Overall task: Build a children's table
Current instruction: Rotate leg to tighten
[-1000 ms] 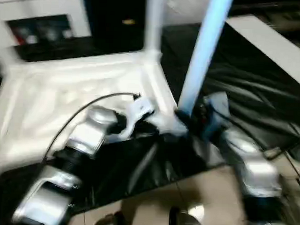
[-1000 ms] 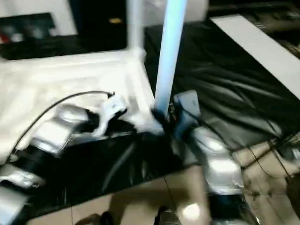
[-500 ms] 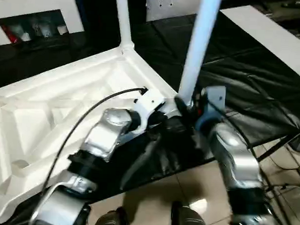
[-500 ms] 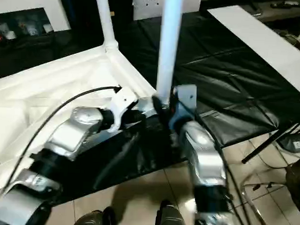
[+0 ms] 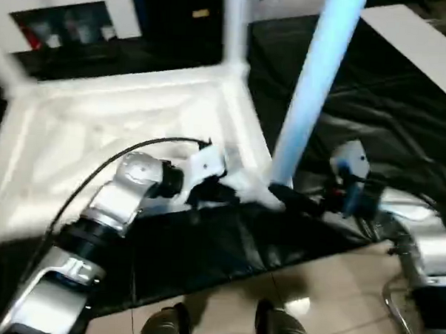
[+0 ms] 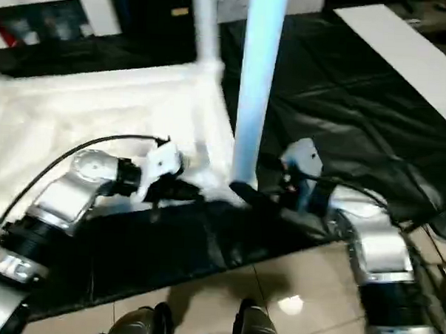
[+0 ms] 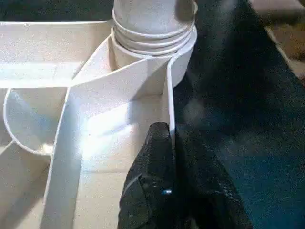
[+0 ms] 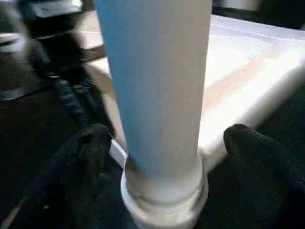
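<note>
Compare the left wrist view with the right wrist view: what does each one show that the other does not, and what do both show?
Left wrist view: the left pincer shut on the tabletop's thin rim, with the ribbed underside beside it.

Right wrist view: the right pincer open, its fingers on either side of the near leg without touching it, and the black cover below.

Both: the white tabletop and a leg seated in a corner socket.

upright leg (image 6: 257,87) blocks between right gripper (image 8: 164,157) fingers
</note>
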Controlling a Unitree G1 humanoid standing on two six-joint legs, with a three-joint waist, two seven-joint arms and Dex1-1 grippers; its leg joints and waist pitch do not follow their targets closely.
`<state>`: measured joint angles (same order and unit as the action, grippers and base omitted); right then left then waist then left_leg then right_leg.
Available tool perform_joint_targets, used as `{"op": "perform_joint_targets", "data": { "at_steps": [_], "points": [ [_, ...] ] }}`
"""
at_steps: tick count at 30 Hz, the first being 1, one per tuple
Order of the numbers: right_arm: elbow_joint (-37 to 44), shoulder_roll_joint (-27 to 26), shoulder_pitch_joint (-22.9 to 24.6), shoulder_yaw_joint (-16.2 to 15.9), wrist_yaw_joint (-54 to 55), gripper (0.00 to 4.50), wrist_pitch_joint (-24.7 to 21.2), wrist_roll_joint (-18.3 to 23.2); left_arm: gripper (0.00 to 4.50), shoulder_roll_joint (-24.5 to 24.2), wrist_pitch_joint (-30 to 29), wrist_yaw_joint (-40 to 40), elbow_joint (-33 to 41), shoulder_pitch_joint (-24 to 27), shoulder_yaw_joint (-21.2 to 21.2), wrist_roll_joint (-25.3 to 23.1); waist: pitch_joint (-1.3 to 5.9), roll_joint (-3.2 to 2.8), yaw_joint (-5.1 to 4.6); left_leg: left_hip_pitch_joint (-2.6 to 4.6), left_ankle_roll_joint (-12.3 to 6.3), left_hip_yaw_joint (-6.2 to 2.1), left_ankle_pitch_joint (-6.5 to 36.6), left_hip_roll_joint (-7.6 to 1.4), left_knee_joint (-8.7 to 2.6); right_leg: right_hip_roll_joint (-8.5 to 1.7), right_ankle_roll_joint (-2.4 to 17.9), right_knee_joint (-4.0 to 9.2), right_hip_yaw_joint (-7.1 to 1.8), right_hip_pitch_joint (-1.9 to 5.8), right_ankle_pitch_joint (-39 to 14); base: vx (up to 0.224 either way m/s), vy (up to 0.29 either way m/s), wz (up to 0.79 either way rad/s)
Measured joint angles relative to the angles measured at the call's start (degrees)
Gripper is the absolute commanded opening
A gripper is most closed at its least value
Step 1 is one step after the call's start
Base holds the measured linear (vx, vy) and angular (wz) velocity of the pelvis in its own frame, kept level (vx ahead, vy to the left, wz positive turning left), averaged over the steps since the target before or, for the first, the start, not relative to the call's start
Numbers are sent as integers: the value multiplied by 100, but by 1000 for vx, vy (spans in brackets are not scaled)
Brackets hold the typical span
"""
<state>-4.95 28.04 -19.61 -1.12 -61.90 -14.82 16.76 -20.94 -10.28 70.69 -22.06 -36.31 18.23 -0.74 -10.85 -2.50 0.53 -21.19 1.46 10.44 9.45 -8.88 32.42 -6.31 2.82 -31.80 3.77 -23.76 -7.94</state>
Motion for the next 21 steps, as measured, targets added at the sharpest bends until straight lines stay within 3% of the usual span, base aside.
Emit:
{"op": "perform_joint_targets", "data": {
  "at_steps": [4,7,15,21],
  "points": [
    [-27,283,-55,-315,-954,423,124,162,0,-111,509,558,-358,-221,172,67,14,8,116,-12,-24,43,-1,-12,-3,-1,-2,-61,-24,-24,1,42,-15,12],
    [-61,415,-120,-447,-1417,384,133,184,0,-214,709,914,-520,-290,218,103,38,34,167,-26,-28,40,9,-19,14,-3,-38,-111,-18,-44,-30,0,0,0],
    [-499,496,-483,-856,-2143,324,204,222,0,-309,1051,1573,-897,-554,473,96,59,62,191,-37,-17,41,15,-42,67,-2,-47,-130,-10,-29,-38,0,0,0],
    [-659,478,-559,-966,-2356,270,315,162,0,-310,1305,1785,-1112,-696,559,61,72,83,211,-79,-6,54,23,-54,114,-5,-44,-130,-13,-27,-36,0,0,0]
  ]
}}
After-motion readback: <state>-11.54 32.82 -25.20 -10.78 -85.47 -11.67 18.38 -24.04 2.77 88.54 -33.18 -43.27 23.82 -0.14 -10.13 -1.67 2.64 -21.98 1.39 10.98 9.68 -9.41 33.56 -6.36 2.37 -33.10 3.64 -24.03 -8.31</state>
